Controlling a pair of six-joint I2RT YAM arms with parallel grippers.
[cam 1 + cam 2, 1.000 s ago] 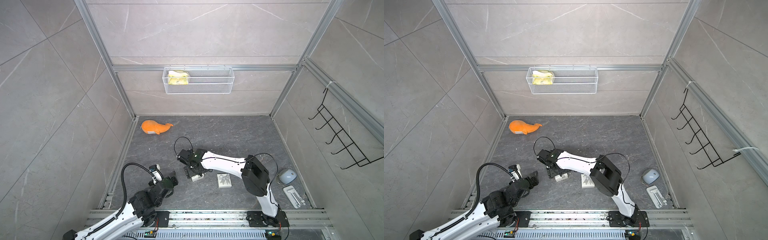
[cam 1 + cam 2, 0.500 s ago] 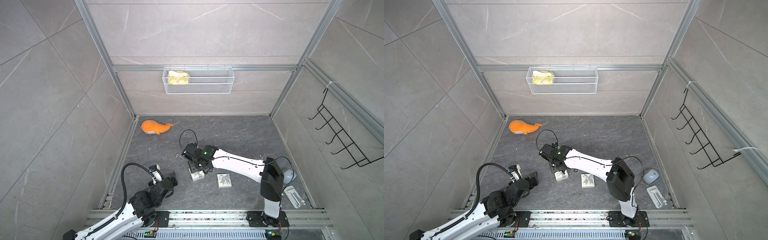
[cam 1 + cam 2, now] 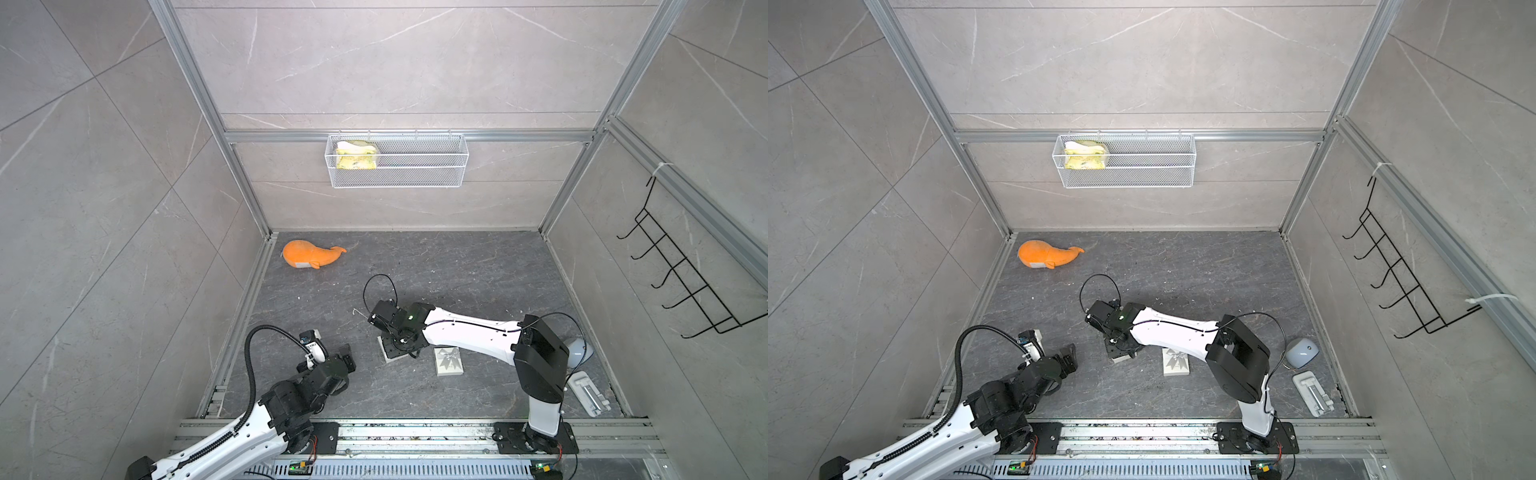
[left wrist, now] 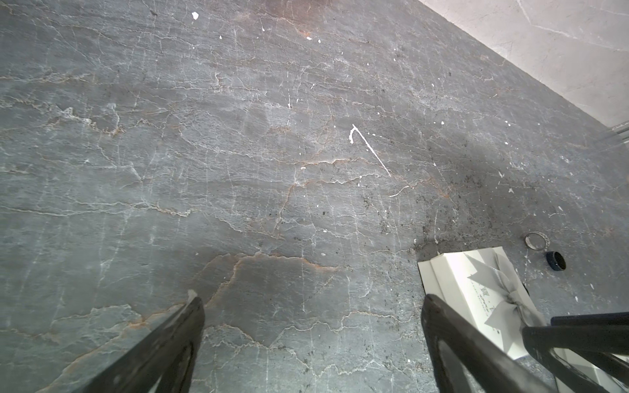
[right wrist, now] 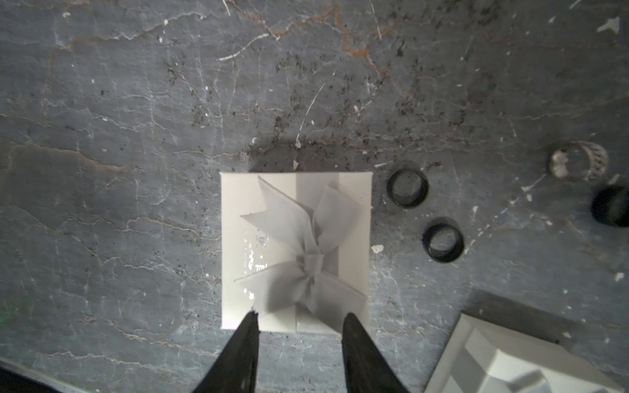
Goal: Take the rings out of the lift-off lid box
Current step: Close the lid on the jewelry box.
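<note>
Three black rings [image 5: 407, 187] [image 5: 443, 239] [image 5: 611, 206] lie on the dark floor beside a white box with a grey bow [image 5: 294, 251]. A second white box with a grey bow sits apart from it. My right gripper [image 5: 302, 318] hovers over the lid's edge, open, jaws a narrow gap apart, with nothing pinched. In both top views it hangs over one box [image 3: 392, 351], with the other [image 3: 448, 360] beside it. My left gripper [image 4: 313, 299] stands wide open over bare floor, left of the lid [image 4: 483, 299]; a black ring [image 4: 555, 261] shows beyond.
A silver ring [image 5: 578, 165] lies near the black ones. An orange whale toy [image 3: 309, 257] rests at the back left. A wire basket [image 3: 397, 160] hangs on the back wall. A grey mouse [image 3: 579, 351] and a white holder [image 3: 588, 392] lie at the right.
The right arm's elbow has swung to the right and its gripper has shifted slightly over the boxes, jaws narrowing. The left arm has not moved.
</note>
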